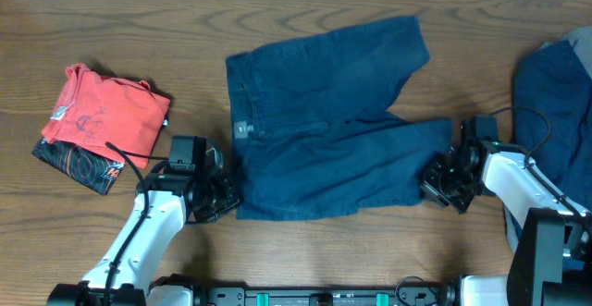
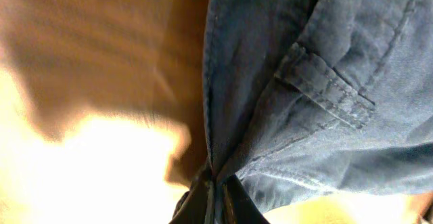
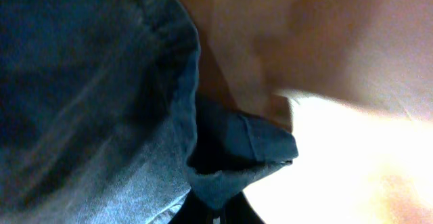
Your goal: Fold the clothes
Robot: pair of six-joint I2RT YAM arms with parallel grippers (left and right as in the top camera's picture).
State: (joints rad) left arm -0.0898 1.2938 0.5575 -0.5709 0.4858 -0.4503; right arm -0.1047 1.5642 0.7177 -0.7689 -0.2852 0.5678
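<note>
The navy shorts [image 1: 324, 130] lie spread flat on the wooden table [image 1: 111, 19] between the two arms. The waistband is on the left gripper's side and the legs run toward the right gripper.

The left gripper [image 1: 222, 195] is clenched on the near waistband corner. In its wrist view the cloth gathers into a tight pinch right at the fingers, and a stitched tab [image 2: 325, 88] sits just beyond. The right gripper [image 1: 442, 181] is clamped on the hem [image 3: 264, 143] of the nearer leg. That hem is doubled over into the jaws, with bare table beside it.

The step in hand looks like turning and straightening the shorts on the table. To do it well:
- Lift both corners together and only just clear of the table.
- Hold the edge between them taut so it does not sag.
- Turn it until the shorts lie straight, then lower it before letting go.

The small bite at each pinch could slip if one arm pulls ahead.

Beyond the right gripper, at the table's edge, lies a second navy garment [image 1: 555, 93]. Well out past the left gripper, a red-orange T-shirt [image 1: 106, 112] rests on a black printed garment [image 1: 79, 163].
</note>
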